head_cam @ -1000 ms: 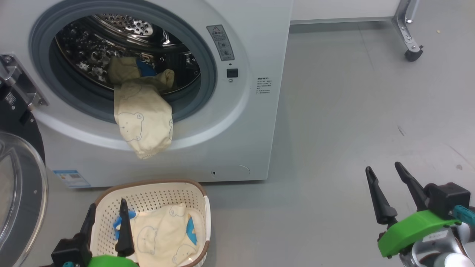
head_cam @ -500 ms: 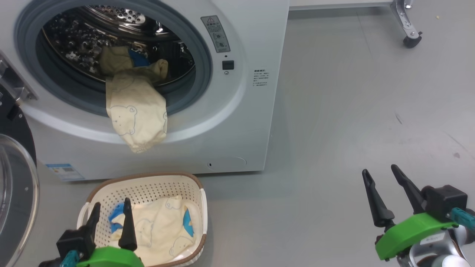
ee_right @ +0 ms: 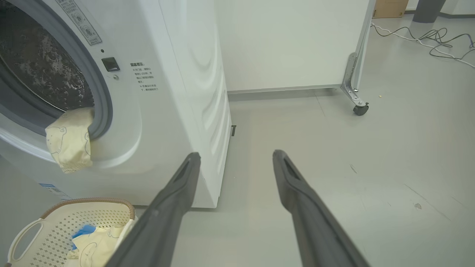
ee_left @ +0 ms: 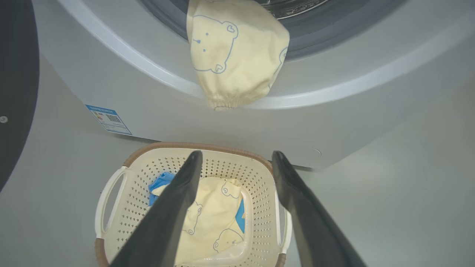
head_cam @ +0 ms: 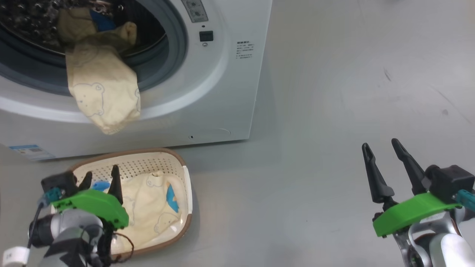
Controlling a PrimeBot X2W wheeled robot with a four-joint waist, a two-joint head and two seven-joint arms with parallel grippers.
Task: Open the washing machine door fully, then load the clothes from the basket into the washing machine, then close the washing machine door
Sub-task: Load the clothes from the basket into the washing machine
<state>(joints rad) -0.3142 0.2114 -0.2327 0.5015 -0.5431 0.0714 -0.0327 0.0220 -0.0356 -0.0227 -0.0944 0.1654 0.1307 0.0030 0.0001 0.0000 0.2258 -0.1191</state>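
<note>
With the door open and one garment hanging half out of the washer, a second garment lies in the basket just near the washer, under the open, empty left gripper, while the right gripper waits open at right, so loading and door-closing remain.

The white washer stands with its door swung open, the black rim showing beside its front. One pale yellow bear-print garment hangs out of the drum over the grey gasket, cuff down. The cream basket sits upright on the floor just before the washer, holding a second garment with blue patches.
</note>
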